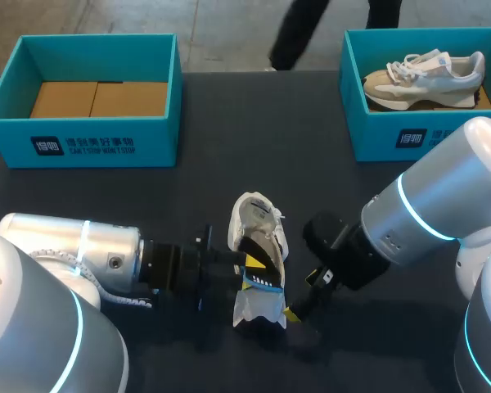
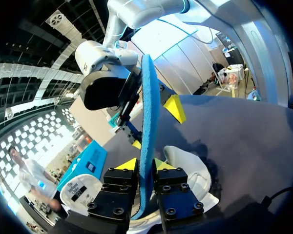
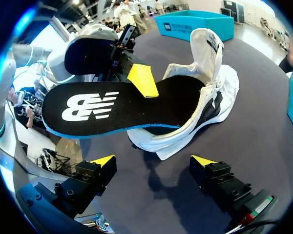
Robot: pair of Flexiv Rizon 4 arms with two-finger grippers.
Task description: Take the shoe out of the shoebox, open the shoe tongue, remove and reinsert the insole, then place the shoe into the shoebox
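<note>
Going big to small: one dark table (image 1: 229, 164) and two silver arms, the left arm (image 1: 65, 246) and the right arm (image 1: 417, 213). Both reach in low toward the middle.

There are two teal cardboard shoeboxes at the far edge. The left-side shoebox (image 1: 82, 147) has only two flat brown cardboard pieces (image 1: 98, 98) in it, no shoe. The right-side shoebox (image 1: 393, 139) holds one beige and white running shoe (image 1: 421, 78) lying on its side.

That makes two shoes total. The other is a white low-top sneaker (image 1: 258, 225) out on the table between the two claws, well clear of both boxes.

There's one black foam insole with a blue underside (image 3: 117, 105). Its front end sits in the sneaker's opening and the rest sticks out in the air.

Two claws: the left claw (image 2: 144, 164) is clamped on the insole's edge, one yellow tip on each face. The right claw (image 3: 152, 160) has its fingers wide apart with nothing in them, just beside the sneaker.

Progress-wise, I'd say the sneaker is out of the box and the tongue looks pulled open, so we're in the insole part. Honestly I can't tell whether it's coming out or going back in. Either way, what's left is seating the insole fully and boxing the sneaker.
</note>
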